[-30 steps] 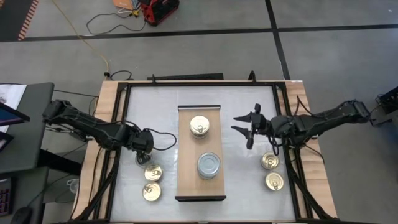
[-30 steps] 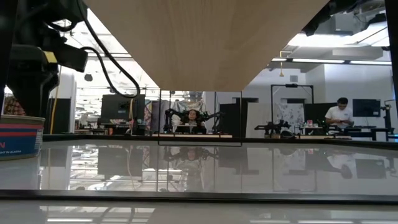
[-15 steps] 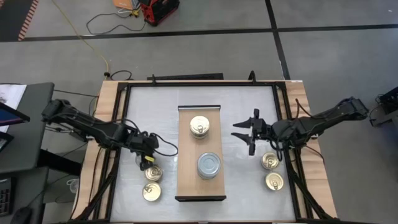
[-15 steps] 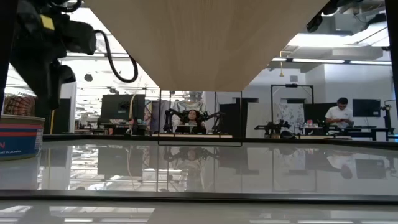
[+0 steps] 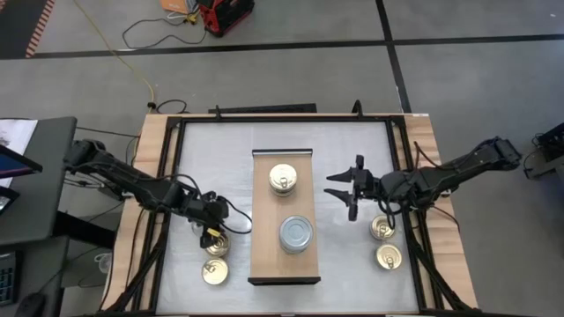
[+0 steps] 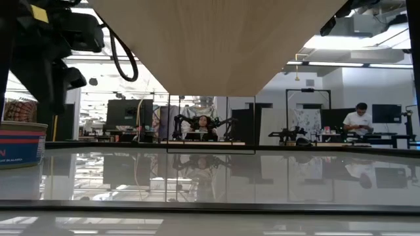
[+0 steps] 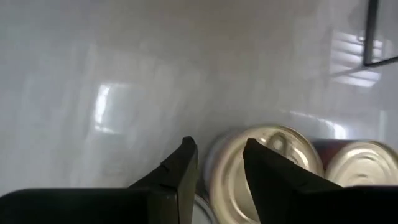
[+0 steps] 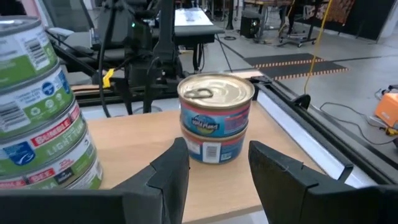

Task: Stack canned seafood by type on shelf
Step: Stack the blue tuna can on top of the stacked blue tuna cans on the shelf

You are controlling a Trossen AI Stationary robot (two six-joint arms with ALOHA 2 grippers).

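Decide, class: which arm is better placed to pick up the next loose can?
Probably the left. The left gripper hangs open right over a gold-lidded can, while the right gripper hovers open beside the shelf.

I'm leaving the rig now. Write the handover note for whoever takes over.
Left gripper: open, over the upper of two gold-lid tins left of the shelf; nothing held.
Right gripper: open, empty, right of the shelf, facing it.
Done: gold-lid stack and silver-lid stack stand on the shelf.
Left: four gold-lid tins on the table, two on the left, two on the right, plus a silver-lid one on the left.
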